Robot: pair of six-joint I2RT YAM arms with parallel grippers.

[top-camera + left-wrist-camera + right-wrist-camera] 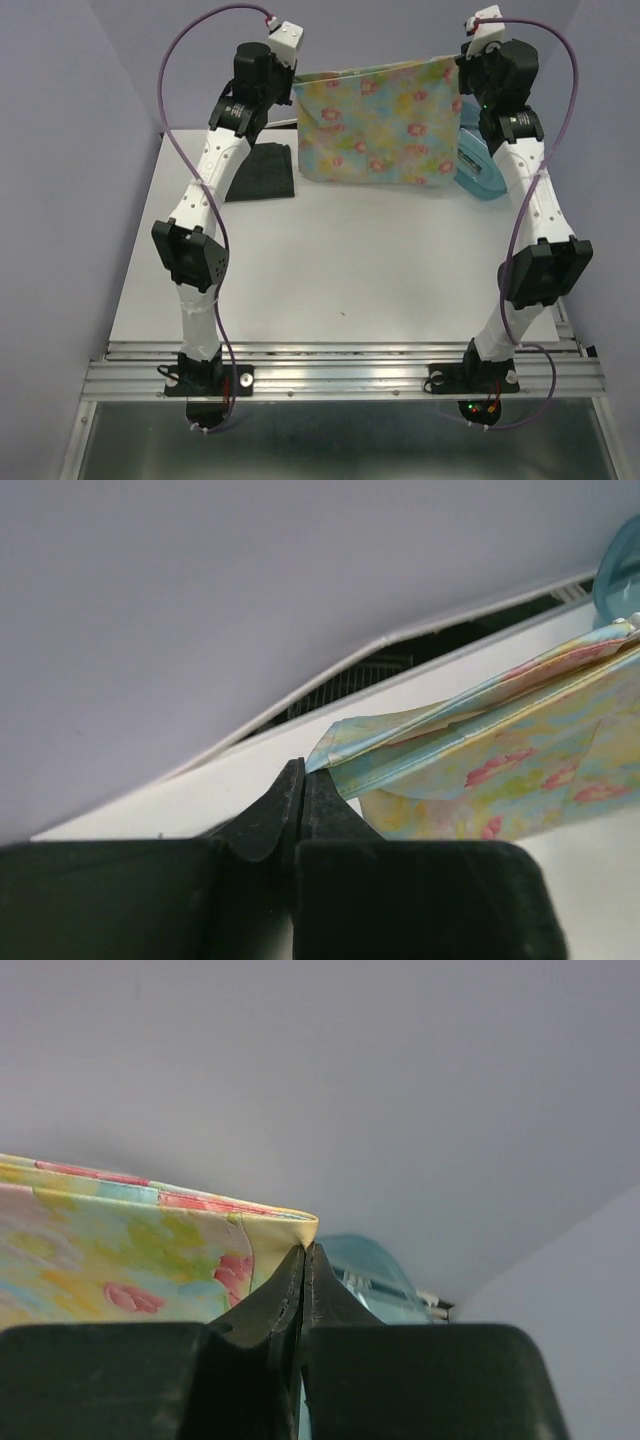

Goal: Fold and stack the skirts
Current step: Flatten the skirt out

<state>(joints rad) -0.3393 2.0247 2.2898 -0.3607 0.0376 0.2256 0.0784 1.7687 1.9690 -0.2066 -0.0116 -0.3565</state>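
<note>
The pastel floral skirt point(375, 120) hangs stretched in the air at the back of the table, held by its two upper corners. My left gripper point(292, 82) is shut on its left corner; in the left wrist view the gripper point(303, 770) pinches the cloth point(500, 770). My right gripper point(460, 72) is shut on its right corner; in the right wrist view the gripper point(306, 1250) pinches the yellow hem point(150, 1250). The dark charcoal skirt point(262, 172) lies folded flat on the table at the back left, partly behind the left arm.
A translucent teal bin point(480, 165) stands at the back right, partly behind the floral skirt and the right arm; it also shows in the right wrist view point(365, 1270). The white table point(350, 270) ends at a metal rail near the arm bases. Lilac walls enclose the sides.
</note>
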